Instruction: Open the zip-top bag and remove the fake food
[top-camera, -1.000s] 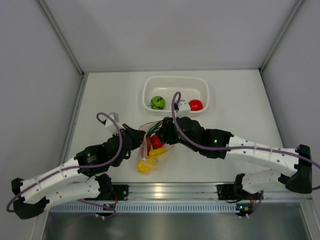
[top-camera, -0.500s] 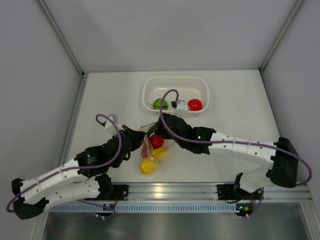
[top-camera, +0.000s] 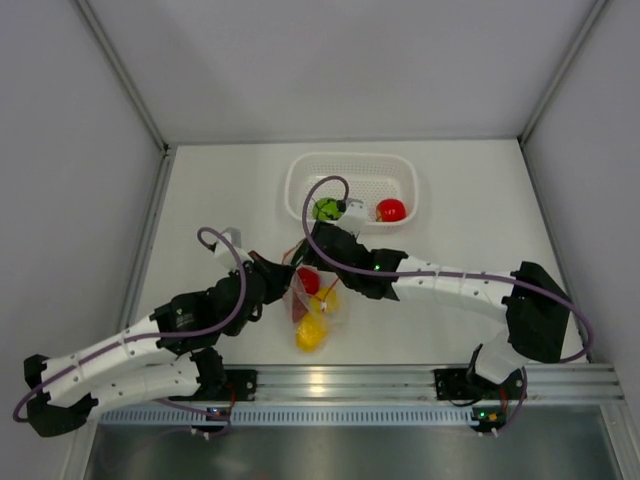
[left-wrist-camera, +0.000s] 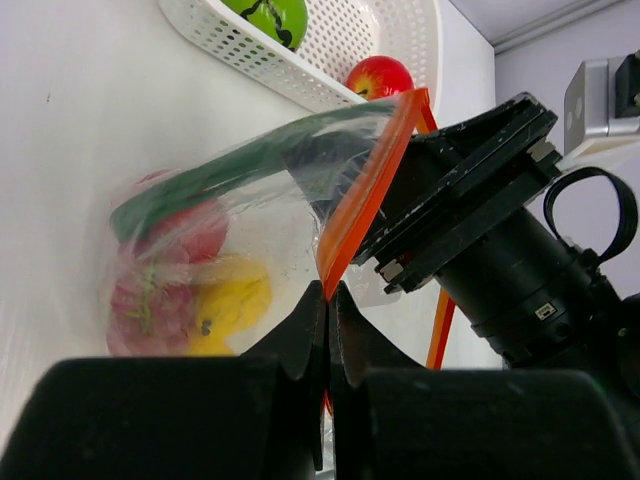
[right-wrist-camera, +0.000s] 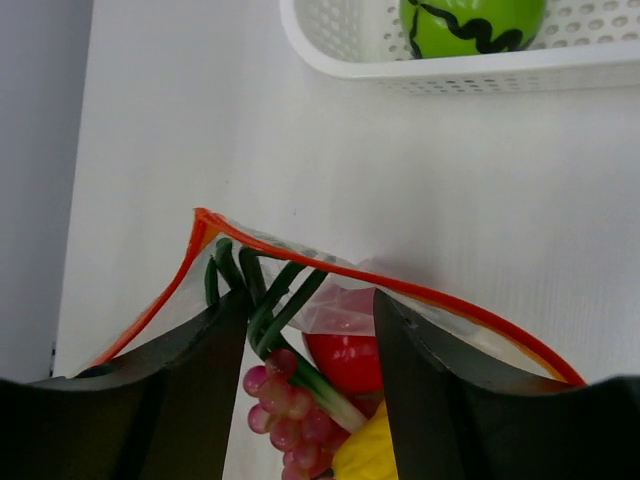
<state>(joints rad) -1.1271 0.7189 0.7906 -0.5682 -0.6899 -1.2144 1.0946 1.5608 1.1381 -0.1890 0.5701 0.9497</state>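
Black fingers (left-wrist-camera: 295, 345) of your left gripper (left-wrist-camera: 328, 300) were clenched flat together on the orange-red zip strip (left-wrist-camera: 365, 190) of the zip-top bag (left-wrist-camera: 230, 240). They pinched one lip of its mouth right at their tips. The clear, crinkly bag bulged away from that gripper and lay on the white table (top-camera: 220, 190).

Through its wall you could see part of the fake food (right-wrist-camera: 330, 390). A red piece (left-wrist-camera: 185, 240) sat with a yellow piece (left-wrist-camera: 235, 300) just beside it. Green stalks (left-wrist-camera: 200, 182) ran along the upper side.

Your right gripper (right-wrist-camera: 310, 300) stood at the bag's mouth from the opposite side, directly facing the left one. Its two fingers were spread apart and grasped nothing. In its wrist view the far lip of the zip strip arched just beyond the fingertips. The stalks, the red piece, purplish grapes (right-wrist-camera: 285, 410) and a second yellow piece (right-wrist-camera: 365, 455) showed in the gap between the fingers. You could not tell from these views whether the fingertips had passed inside the lip or only rested against it.

Farther out past the right gripper's tips, apart from the bag, stood the white perforated basket (top-camera: 350, 160). It held a green ball (top-camera: 323, 209) with dark markings. To that ball's right, near it, was a second red piece (top-camera: 391, 210).
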